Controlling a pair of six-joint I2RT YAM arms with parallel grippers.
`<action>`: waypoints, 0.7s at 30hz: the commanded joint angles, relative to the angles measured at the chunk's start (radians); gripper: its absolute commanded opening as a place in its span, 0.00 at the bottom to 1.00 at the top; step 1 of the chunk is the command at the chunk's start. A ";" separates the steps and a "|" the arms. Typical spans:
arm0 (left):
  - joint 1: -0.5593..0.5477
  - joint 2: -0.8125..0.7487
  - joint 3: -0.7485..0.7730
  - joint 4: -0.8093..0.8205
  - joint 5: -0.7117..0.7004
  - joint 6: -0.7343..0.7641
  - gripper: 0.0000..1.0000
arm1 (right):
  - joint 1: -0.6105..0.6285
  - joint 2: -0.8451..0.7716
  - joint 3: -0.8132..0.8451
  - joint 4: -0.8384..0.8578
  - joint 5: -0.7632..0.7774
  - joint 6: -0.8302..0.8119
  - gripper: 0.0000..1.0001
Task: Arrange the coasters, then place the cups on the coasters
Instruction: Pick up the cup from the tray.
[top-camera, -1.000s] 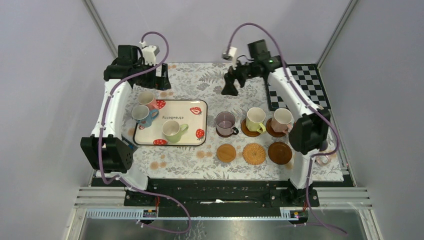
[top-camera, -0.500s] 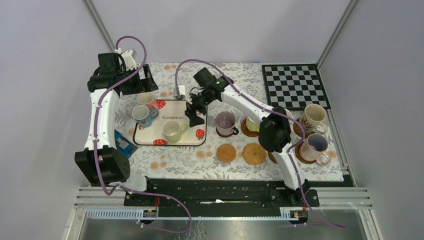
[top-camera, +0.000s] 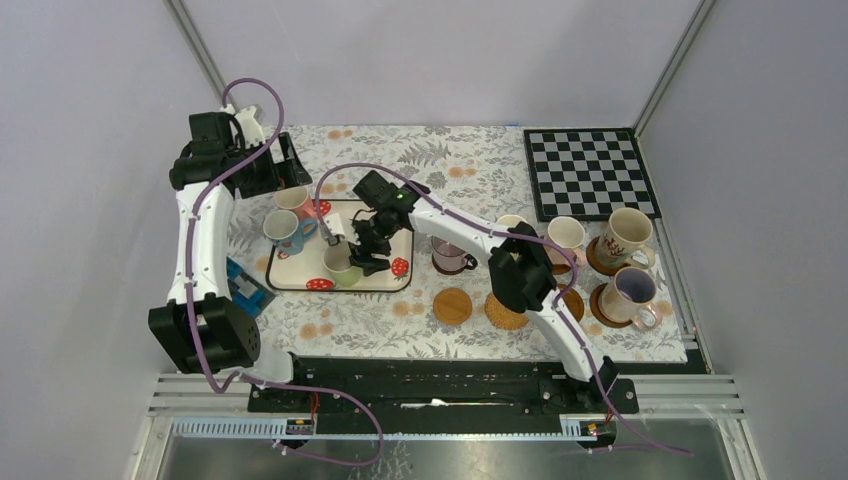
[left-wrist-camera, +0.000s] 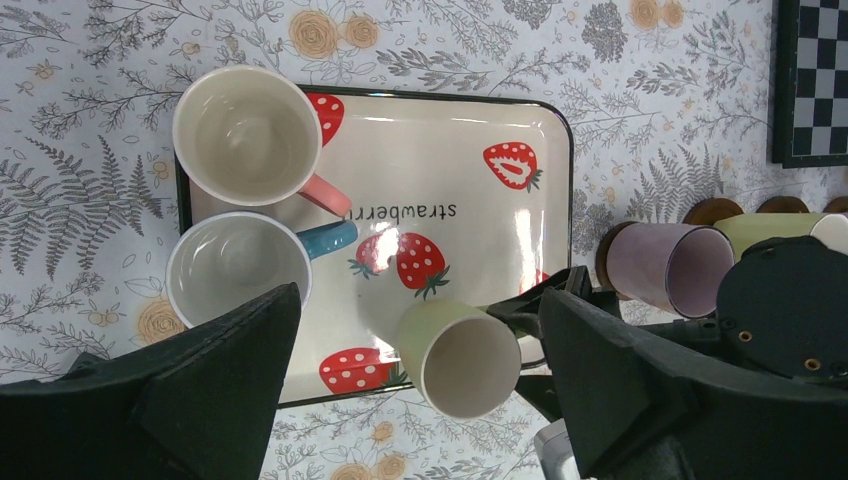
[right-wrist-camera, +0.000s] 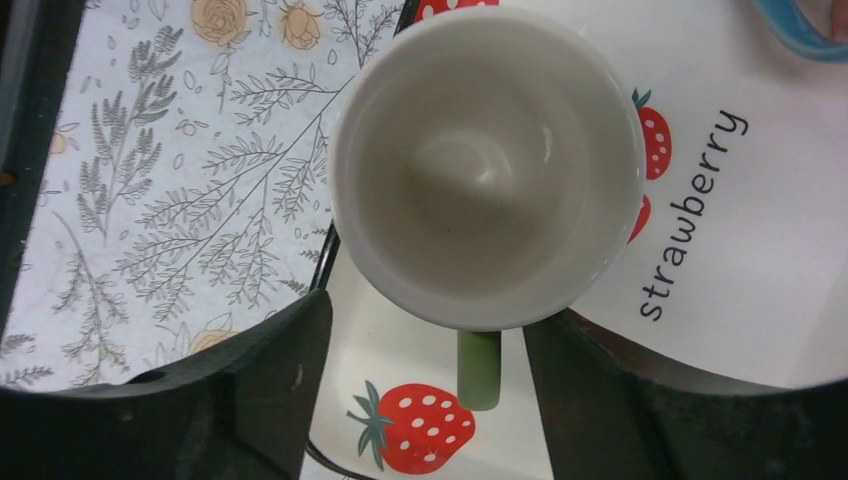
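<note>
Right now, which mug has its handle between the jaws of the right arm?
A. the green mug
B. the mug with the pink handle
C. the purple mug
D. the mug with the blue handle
A. In the right wrist view the green mug sits just ahead of the jaws, and its green handle lies between them with a gap on each side.

Green mug (left-wrist-camera: 458, 358), cream strawberry-print tray (left-wrist-camera: 450, 150)

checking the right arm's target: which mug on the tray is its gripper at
The green mug, at the tray's near edge: the right gripper straddles its handle. The pink-handled mug and blue-handled mug stand clear.
</note>
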 joint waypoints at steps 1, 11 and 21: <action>0.015 -0.045 -0.008 0.036 0.018 -0.021 0.99 | 0.016 -0.003 -0.016 0.059 0.036 -0.048 0.69; 0.031 -0.051 -0.034 0.048 0.041 -0.035 0.99 | 0.021 -0.041 -0.162 0.192 0.091 -0.035 0.51; 0.036 -0.044 -0.042 0.053 0.058 -0.041 0.99 | 0.020 -0.136 -0.308 0.356 0.104 0.088 0.49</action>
